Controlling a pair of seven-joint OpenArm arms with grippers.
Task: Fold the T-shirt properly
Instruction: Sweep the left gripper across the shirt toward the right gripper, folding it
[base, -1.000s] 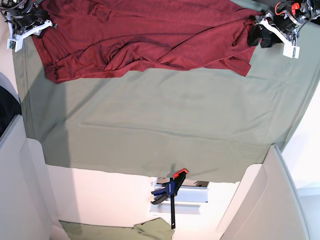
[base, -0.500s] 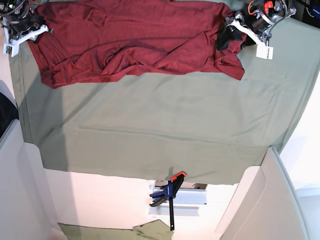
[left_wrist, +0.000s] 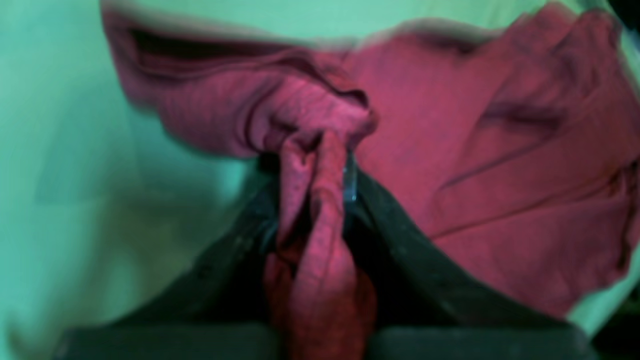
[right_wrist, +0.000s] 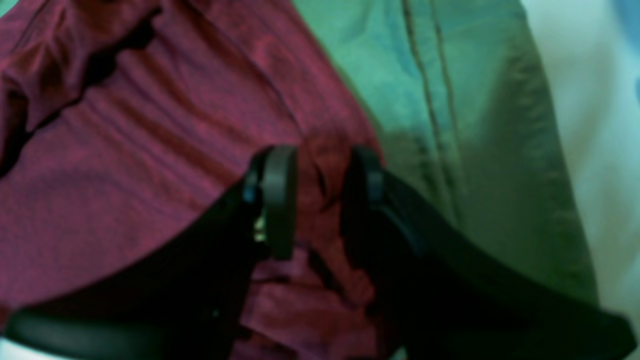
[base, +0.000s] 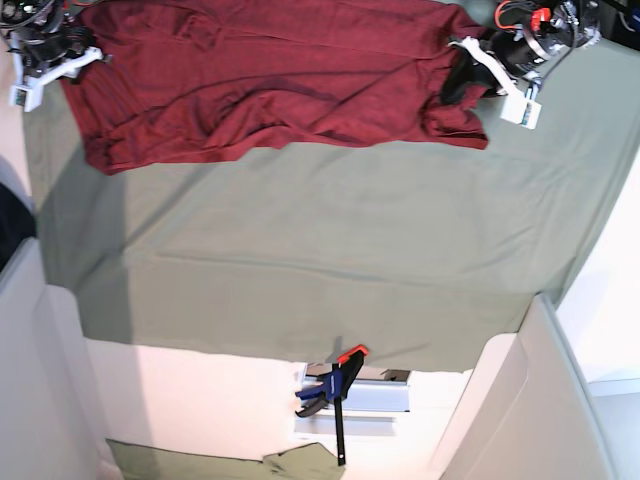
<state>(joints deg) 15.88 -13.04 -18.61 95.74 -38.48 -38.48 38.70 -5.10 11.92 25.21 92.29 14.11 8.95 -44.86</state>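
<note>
The dark red T-shirt (base: 280, 70) lies spread and wrinkled across the far end of the table. My left gripper (base: 458, 88) is at the shirt's right edge in the base view. In the left wrist view it (left_wrist: 320, 165) is shut on a bunched fold of the shirt (left_wrist: 500, 175). My right gripper (base: 68, 42) is at the shirt's far left corner. In the right wrist view it (right_wrist: 320, 195) pinches a ridge of the shirt (right_wrist: 125, 150) between its two black fingers (right_wrist: 280, 200).
An olive-green cloth (base: 320, 250) covers the table under the shirt and reaches to the near edge; it also shows in the wrist views (left_wrist: 75, 150) (right_wrist: 475, 125). A blue and orange clamp (base: 335, 385) sits at the near table edge. Pale side panels (base: 520, 400) flank the front.
My left gripper has moved leftward in the base view with the shirt's right edge, bunching it inward. The shirt's near edge lies much as before. My right gripper has barely moved.
</note>
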